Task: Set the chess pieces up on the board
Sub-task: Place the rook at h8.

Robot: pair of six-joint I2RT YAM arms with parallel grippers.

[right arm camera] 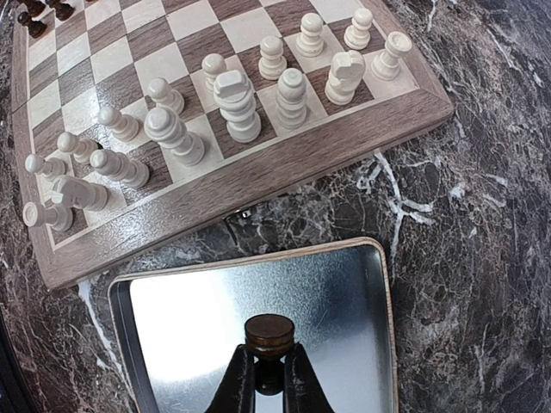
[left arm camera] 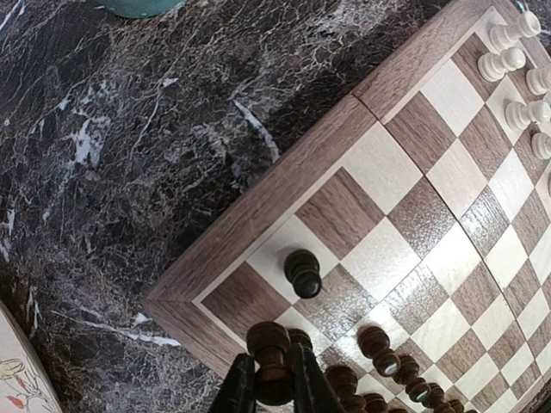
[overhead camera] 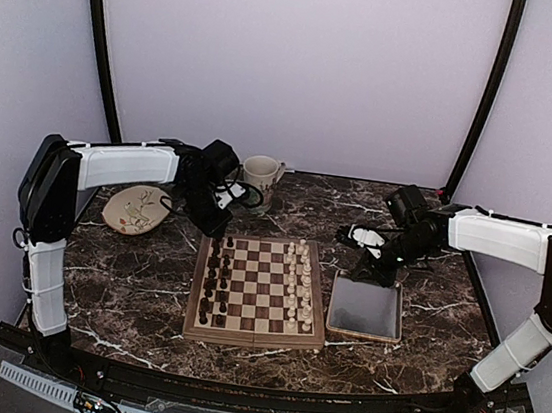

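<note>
The board lies at the table's middle. Dark chess pieces stand along its left side and cream-white ones along its right. My left gripper is shut on a dark piece and hovers over the board's far-left corner. A dark pawn stands on a light square just beyond it. My right gripper is shut on another dark piece, held base outward above the metal tray, right of the board.
A mug stands behind the board and a patterned plate lies at the back left. The metal tray sits right of the board. Dark marble tabletop surrounds everything.
</note>
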